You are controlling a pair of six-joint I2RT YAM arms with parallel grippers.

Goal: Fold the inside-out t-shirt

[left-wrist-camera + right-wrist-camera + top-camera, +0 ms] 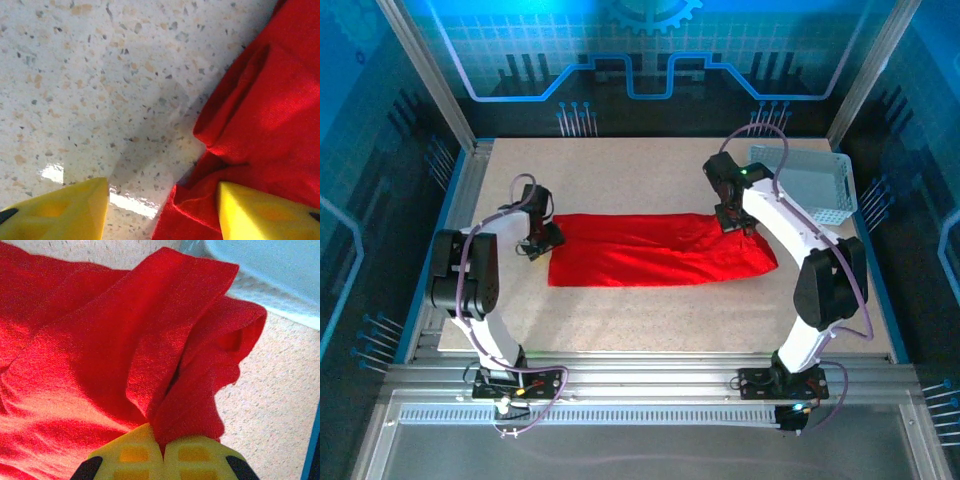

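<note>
Red cloth of one inside-out t-shirt [660,252] lies in a long band on the speckled table [620,320]. Two grippers meet it. At the shirt's left end the left gripper [162,200] has its jaws spread, the cloth's edge between them. At the shirt's far right edge the right gripper [163,442] pinches a raised fold. Beyond the shirt's right end sits one light blue mesh basket [810,180].

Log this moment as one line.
t-shirt: lying on table | left gripper: open, straddling its edge | right gripper: shut on t-shirt fold
</note>
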